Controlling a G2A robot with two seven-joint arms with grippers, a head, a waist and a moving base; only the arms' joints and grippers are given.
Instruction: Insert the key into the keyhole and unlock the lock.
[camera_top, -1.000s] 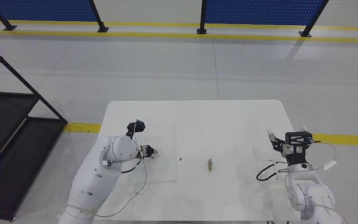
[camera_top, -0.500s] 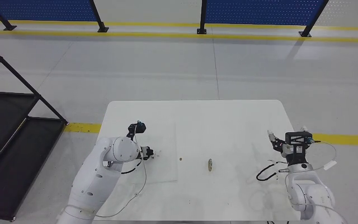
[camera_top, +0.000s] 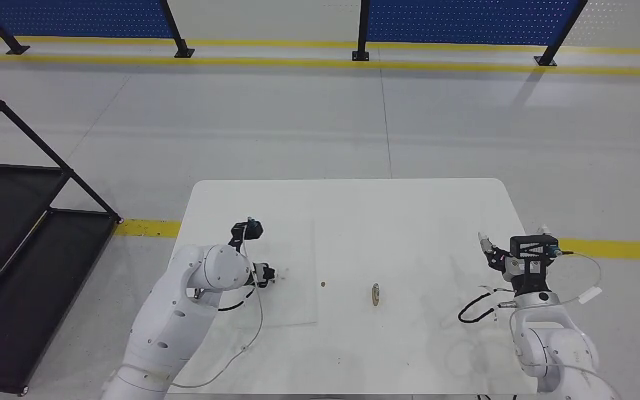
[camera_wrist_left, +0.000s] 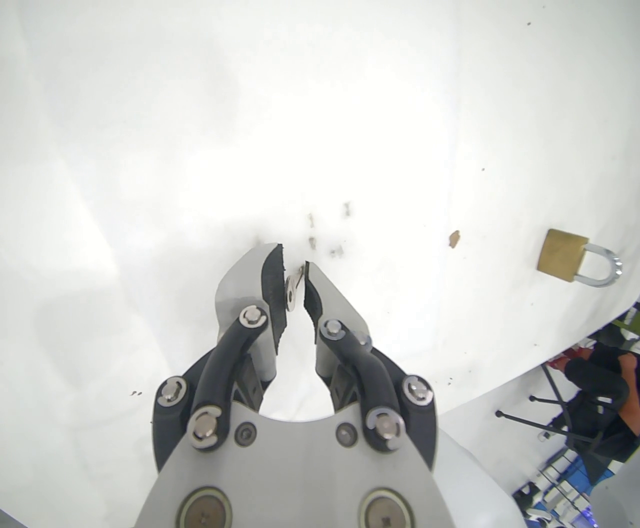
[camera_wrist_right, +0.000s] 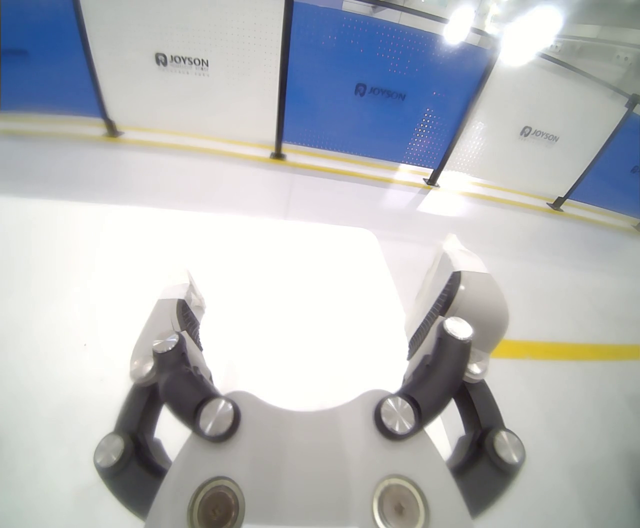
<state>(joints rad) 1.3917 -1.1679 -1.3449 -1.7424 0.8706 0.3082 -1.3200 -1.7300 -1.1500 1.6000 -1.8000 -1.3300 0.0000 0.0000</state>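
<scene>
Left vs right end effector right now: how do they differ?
Left end effector is part open around the key; right end effector is open and empty. Left end effector points down at the table; right end effector looks out across it toward the fence panels. Both look like the same model.

Three cameras, one table.
Top looks straight down on the white rectangular table (camera_top: 420, 215); left wrist close above it, right wrist facing outward.
</scene>
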